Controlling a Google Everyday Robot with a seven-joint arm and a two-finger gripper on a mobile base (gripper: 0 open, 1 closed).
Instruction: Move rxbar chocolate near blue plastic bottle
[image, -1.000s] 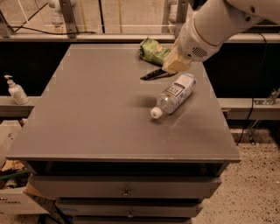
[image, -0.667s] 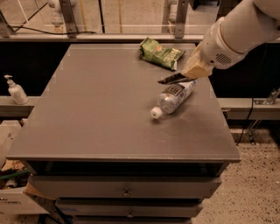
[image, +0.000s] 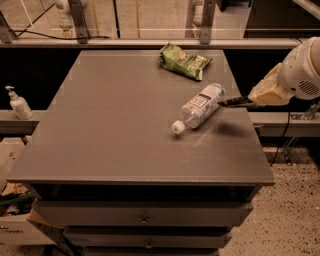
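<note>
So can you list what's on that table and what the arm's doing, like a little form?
gripper: at the right edge of the table, shut on the rxbar chocolate
rxbar chocolate: dark, beside the bottle's base
blue plastic bottle: lying on its side, cap toward the front
green snack bag: back of the table
pump bottle: left ledge, off the table

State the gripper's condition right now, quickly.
Gripper: closed, holding the flat black rxbar chocolate wrapper, over the grey table's right edge.

Your bench carries the blue plastic bottle on its side and a green bag; the pincer grips the rxbar chocolate at its right edge.
</note>
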